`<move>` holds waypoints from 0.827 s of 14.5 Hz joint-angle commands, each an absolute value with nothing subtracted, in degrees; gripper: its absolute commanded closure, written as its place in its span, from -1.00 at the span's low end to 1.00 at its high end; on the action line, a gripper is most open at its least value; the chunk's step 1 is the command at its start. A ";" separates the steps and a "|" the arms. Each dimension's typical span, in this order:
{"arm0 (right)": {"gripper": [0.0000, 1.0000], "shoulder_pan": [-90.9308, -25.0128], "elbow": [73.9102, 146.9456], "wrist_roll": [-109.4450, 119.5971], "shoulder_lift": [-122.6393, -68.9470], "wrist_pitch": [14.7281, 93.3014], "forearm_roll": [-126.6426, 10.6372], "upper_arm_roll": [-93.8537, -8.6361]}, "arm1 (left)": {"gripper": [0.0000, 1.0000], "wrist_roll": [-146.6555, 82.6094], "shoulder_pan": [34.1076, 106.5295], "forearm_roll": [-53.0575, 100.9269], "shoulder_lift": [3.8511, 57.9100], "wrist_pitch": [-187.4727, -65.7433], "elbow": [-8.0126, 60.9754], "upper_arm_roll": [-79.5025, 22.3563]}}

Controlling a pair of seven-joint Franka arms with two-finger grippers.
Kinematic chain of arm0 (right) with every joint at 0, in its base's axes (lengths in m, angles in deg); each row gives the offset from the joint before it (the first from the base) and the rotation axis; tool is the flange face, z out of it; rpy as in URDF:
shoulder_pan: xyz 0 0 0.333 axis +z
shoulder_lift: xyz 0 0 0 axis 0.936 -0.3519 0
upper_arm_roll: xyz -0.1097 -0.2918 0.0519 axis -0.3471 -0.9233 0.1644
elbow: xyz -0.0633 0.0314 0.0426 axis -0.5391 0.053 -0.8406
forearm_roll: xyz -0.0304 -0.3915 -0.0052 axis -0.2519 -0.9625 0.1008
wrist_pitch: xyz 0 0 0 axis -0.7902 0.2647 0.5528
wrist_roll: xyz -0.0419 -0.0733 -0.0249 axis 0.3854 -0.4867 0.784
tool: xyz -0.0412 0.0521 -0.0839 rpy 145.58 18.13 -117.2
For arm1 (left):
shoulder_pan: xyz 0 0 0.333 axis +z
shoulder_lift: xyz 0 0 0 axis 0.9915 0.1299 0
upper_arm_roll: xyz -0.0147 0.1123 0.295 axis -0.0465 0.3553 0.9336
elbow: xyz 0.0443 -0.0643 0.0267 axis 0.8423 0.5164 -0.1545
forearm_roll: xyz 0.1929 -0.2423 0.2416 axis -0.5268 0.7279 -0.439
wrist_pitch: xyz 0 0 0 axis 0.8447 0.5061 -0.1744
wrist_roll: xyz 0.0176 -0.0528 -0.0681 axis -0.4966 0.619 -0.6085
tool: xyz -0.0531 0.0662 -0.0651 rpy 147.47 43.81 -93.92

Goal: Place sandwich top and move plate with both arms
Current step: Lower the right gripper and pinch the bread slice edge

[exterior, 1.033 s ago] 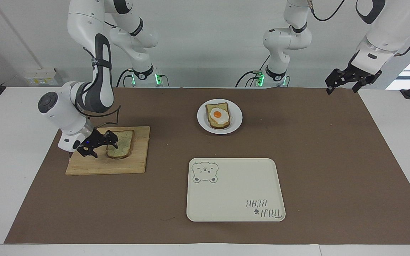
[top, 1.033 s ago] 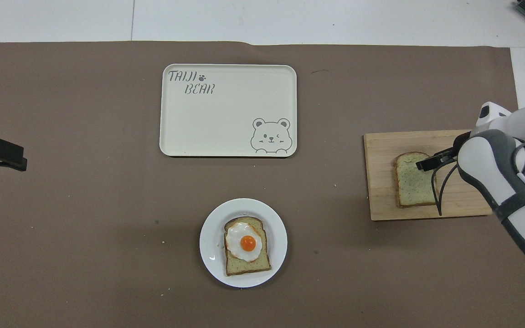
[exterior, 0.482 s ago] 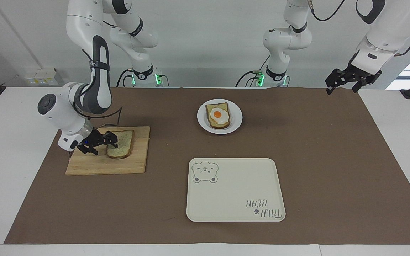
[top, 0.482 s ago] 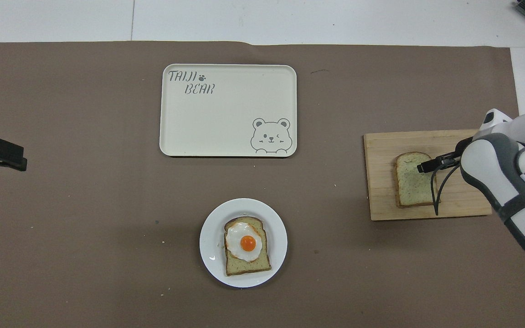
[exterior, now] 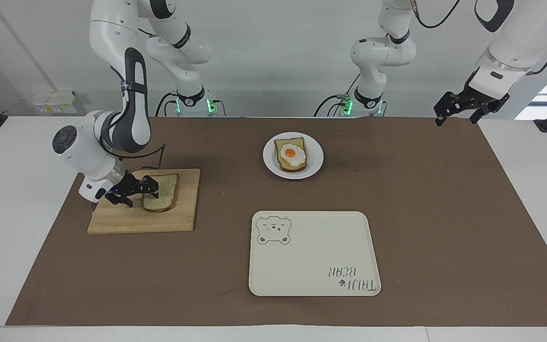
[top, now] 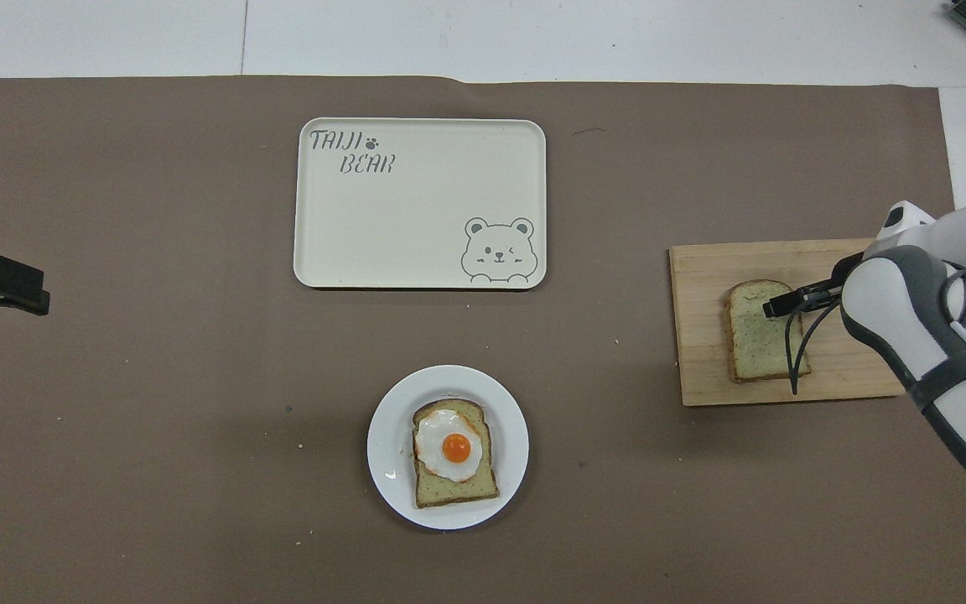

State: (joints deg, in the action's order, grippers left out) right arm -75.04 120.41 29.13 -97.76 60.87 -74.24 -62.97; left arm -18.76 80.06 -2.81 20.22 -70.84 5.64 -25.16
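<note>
The right gripper (exterior: 141,192) hovers above the sandwich top (exterior: 163,192) (on a cutting board (exterior: 169,221)), not gripping it. The left gripper (exterior: 461,110) waits, fingers open, at the plate's (exterior: 315,160) two o'clock in the facing view.

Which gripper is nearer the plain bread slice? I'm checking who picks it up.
Right. The right gripper is above the plain bread slice on the cutting board; the left gripper waits raised at the left arm's end of the table.

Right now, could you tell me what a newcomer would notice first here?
Probably the fried egg on toast on the white plate, nearest the robots. Next, the right hand above the plain bread slice on the wooden board. The bear tray lies farther out.
</note>
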 commanded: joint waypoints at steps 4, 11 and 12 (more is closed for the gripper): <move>0.25 -73.97 121.55 26.00 -96.89 61.40 -73.21 -62.66 | -1.00 -18.34 80.60 -2.43 18.97 -70.84 6.84 -25.28; 1.00 -73.88 121.55 24.32 -96.89 61.92 -73.39 -62.66 | -1.00 -18.34 80.60 -2.43 18.97 -70.84 6.84 -25.28; 1.00 -73.88 121.55 24.32 -96.89 61.92 -73.39 -62.66 | -1.00 -18.34 80.60 -2.43 18.97 -70.84 6.84 -25.28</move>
State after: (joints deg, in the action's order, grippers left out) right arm -74.09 120.41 25.50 -97.21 60.85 -74.22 -62.92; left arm -18.76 80.06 -2.81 20.22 -70.84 5.64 -25.16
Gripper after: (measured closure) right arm 0.877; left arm 0.000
